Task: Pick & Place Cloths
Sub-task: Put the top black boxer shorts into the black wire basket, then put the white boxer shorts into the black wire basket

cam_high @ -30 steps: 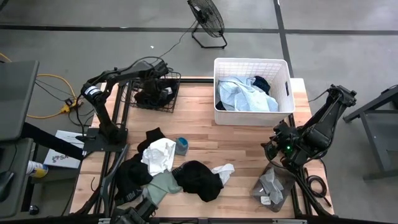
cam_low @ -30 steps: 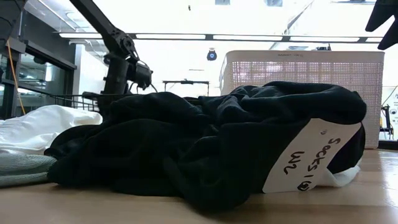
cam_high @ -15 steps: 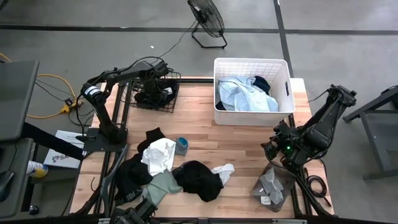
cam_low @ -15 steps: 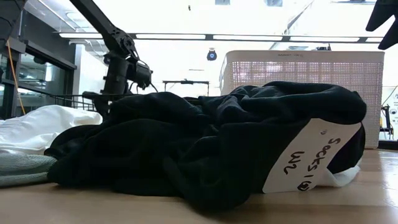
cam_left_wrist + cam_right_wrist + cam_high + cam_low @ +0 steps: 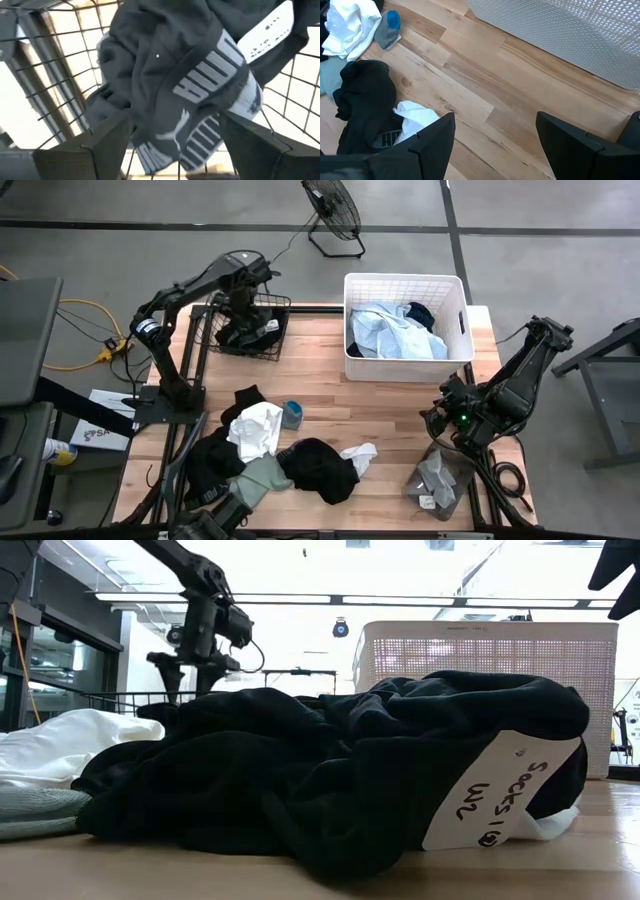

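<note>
Landmark: black wire basket [image 5: 248, 328], at the table's far left corner. White laundry basket [image 5: 405, 316] sits well to its right along the same far edge, already holding pale blue and dark cloths [image 5: 390, 330].

Loose cloths pile [image 5: 285, 455] lies on the near side of the wire basket, toward the front edge: black garments, a white one, a sage green one, a small grey-and-blue sock beside the white one. Black heap with a "Socks" tag fills the low view.

Left gripper [image 5: 243, 292] hangs directly above the wire basket, fingers spread wide, holding nothing. Straight below it, inside the wire, lies a dark grey sock [image 5: 190, 90] with pale lettering, apart from both fingers; looks just dropped in.

Right gripper [image 5: 495, 145] waits well to the right of the wire basket, near the table's right edge, fingers wide apart, empty, over bare wood.

Key relation: next cloth lies frontward of the left gripper, outside the basket. Pile's long axis runs roughly along the front edge. Left arm looks nearer its left end; right arm nearer the white scrap [image 5: 417, 117].
</note>
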